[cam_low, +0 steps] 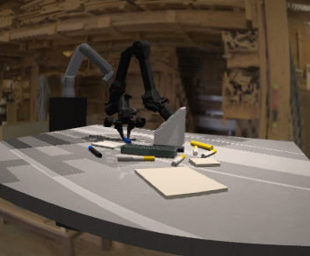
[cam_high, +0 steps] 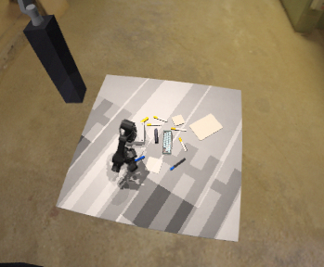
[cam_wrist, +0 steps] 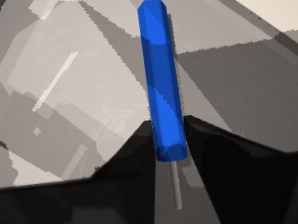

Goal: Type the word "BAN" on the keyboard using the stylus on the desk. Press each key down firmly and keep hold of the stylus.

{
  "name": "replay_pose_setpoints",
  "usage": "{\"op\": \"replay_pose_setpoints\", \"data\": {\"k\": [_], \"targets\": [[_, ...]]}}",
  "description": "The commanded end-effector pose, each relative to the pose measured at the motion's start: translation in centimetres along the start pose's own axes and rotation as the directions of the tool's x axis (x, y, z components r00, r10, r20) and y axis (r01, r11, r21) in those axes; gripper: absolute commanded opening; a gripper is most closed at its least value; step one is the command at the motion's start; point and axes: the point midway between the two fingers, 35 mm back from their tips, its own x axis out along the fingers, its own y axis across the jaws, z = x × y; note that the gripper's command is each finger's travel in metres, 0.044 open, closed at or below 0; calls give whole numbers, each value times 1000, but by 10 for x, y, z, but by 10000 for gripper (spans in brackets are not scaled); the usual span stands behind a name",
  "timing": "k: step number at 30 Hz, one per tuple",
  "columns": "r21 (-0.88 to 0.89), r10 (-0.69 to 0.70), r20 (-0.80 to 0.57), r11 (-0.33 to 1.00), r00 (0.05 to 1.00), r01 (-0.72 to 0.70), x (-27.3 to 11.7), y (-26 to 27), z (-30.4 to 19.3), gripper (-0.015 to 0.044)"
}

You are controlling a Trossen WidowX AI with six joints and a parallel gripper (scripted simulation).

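The blue stylus (cam_high: 140, 158) (cam_low: 127, 140) (cam_wrist: 161, 75) has a six-sided handle and a thin grey tip. It lies low at the desk top, with its tip pointing back between the fingers in the wrist view. My gripper (cam_wrist: 167, 125) (cam_low: 125, 138) is shut on the handle near its tip end, one dark finger against each side. The keyboard (cam_high: 167, 142) (cam_low: 149, 151), dark-framed with pale keys, lies apart from the gripper. Its letters are too small to read.
A white pad (cam_high: 154, 165) (cam_low: 108, 144) lies to one side of the gripper. A grey wedge-shaped block (cam_low: 171, 129) stands beside the arm. A blue-ended dark pen (cam_high: 178, 164) (cam_low: 95, 151), a black pen (cam_high: 156, 135), several yellow-ended markers and a large cream board (cam_high: 206, 127) (cam_low: 181, 181) lie around the keyboard.
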Motion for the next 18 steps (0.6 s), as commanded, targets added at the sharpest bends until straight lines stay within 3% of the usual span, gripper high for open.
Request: {"op": "replay_pose_setpoints", "data": {"k": [1,18], "targets": [[-1,1,-1,1000,1000,-1,0,0,0,0],[-3,4,-6,1000,1000,-4,-41,-1,22,0]]}}
